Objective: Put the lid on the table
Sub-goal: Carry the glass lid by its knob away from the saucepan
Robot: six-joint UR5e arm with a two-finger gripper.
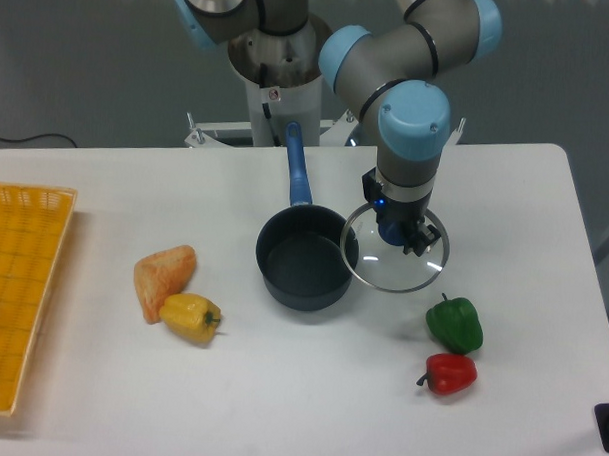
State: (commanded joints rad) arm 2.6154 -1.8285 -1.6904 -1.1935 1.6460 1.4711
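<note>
Just right of the saucepan, I am holding the lid by its knob — gripper clamped there for a level hold — its left edge overlapping the pan rim, the rest over bare table.

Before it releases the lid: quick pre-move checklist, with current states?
1. Gripper on the knob: ok, it sits at the centre of the lid, and the knob itself shows between the fingers.
2. Lid off the saucepan: ok, the pot is open; the lid's left rim still overlaps the pot's right edge in this view.
3. Lid resting on the table: not yet, it is still well up in the air.
4. Lid level: cannot tell.
5. Landing spot free: ok, the green pepper and red pepper lie nearer the camera, apart from the rim.
6. Jaws closed: cannot tell.
</note>
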